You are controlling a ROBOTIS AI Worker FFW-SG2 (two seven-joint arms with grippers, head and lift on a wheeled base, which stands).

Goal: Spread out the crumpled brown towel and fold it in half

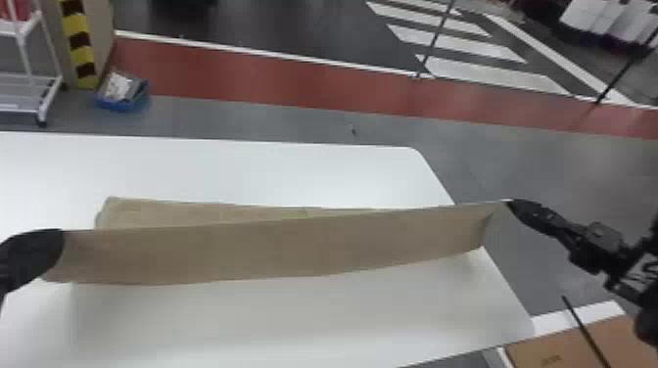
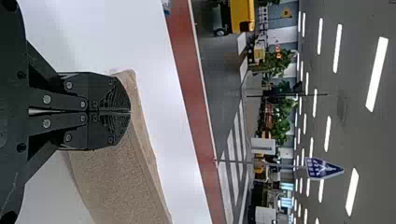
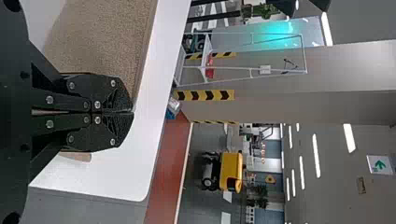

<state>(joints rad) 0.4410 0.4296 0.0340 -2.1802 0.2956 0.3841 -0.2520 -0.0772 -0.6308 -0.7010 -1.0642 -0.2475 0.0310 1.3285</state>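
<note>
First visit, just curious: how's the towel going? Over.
Left gripper and right gripper shut on towel. Near edge stretched between them, raised above table. No obstacle seen.

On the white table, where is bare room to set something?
Two patches of the table: beyond the towel, up to the far edge, and in front of it, toward the near edge. Crowded: the band between left gripper and right gripper, where it hangs.

The towel (image 1: 274, 249) spans left gripper (image 1: 58, 240) to right gripper (image 1: 514, 206), seemingly partly on the table (image 1: 254, 323).
</note>
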